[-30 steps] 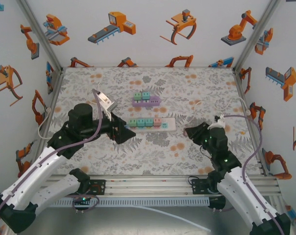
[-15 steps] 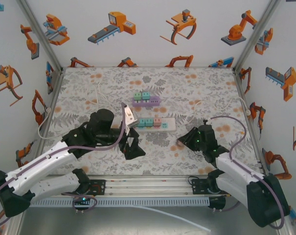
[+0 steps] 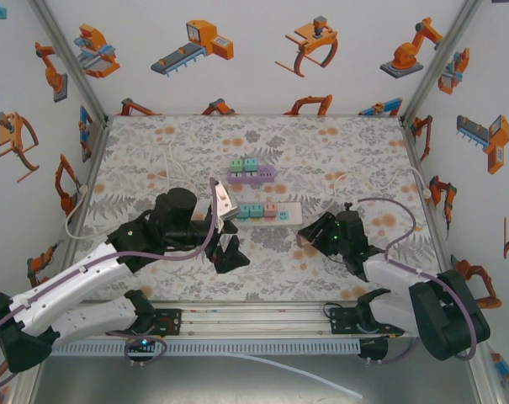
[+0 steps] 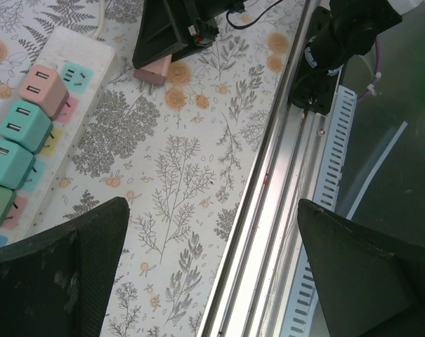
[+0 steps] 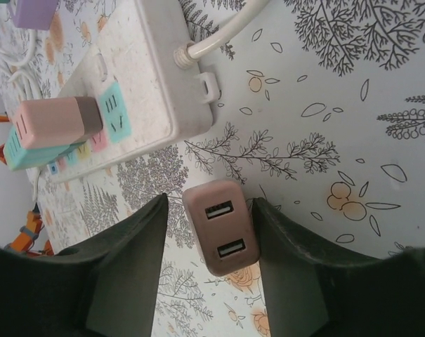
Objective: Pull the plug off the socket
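One pink plug point(image 5: 221, 227) now lies lower between the right gripper point(image 5: 211, 263) fingers.

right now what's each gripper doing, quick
Left gripper: open, holding nothing.
Right gripper: fingers either side of the pink plug, which is off the power strip; grip cannot be told.

Plug point(image 5: 220, 227) smooth matt pink plastic; strip point(image 5: 138, 84) speckled white plastic; fingers point(image 5: 128, 270) matt black plastic; table cover point(image 5: 352, 98) printed, smooth; rail point(image 4: 268, 175) brushed metal.
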You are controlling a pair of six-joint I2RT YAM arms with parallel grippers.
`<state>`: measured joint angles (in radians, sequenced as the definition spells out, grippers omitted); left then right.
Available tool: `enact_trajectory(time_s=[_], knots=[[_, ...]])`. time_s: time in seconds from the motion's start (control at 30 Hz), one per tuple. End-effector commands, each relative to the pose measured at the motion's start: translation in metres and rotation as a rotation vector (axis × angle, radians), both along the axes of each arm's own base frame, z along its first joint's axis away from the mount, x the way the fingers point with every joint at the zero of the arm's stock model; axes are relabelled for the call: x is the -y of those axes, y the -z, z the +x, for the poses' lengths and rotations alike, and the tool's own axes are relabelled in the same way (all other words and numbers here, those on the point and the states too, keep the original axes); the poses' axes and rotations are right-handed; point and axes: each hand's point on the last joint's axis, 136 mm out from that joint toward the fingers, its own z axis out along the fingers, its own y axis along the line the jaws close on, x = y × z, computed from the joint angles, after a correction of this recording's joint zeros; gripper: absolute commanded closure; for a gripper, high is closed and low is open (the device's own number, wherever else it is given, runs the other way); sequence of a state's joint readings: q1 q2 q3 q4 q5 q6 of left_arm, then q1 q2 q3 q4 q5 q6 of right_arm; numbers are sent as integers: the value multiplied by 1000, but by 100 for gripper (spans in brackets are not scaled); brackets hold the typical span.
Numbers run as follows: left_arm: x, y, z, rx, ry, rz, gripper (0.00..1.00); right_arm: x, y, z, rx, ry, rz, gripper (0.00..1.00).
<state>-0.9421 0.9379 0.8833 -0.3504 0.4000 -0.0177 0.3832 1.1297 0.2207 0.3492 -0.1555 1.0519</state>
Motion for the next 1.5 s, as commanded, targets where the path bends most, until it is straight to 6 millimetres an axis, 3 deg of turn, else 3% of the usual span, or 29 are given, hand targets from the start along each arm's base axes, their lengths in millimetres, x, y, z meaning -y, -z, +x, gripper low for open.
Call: enact_trajectory(time_s=[0.0,0.2,0.37,0.5,0.63,0.73,0.87,1.1,1.33,1.47], knots=[[5,-15,4,54,6,-31,3,11,2,-3,-9,42,-55,48],[8,-14,7,49,1,-26,3,31,-14,-8,13,106,-118,44],[6,-15,12,57,-38,-21,3,37,-66,2,175,92,-187,44],[2,-17,21,68,-96,-23,3,31,-113,16,372,1,-290,44],[-3,-16,35,83,-189,-26,3,1,-157,28,644,-246,-438,40],[-5,-16,38,70,-222,-48,3,-34,-176,22,889,-513,-544,39],[-14,-13,46,67,-295,-44,3,-65,-180,13,1115,-794,-666,35],[-52,7,72,79,-525,41,3,-100,-153,-5,1240,-1260,-689,30],[-86,30,99,-17,-700,43,3,-120,-146,11,1234,-1366,-608,31],[-110,45,121,-39,-828,72,3,-129,-131,22,1185,-1411,-592,32]])
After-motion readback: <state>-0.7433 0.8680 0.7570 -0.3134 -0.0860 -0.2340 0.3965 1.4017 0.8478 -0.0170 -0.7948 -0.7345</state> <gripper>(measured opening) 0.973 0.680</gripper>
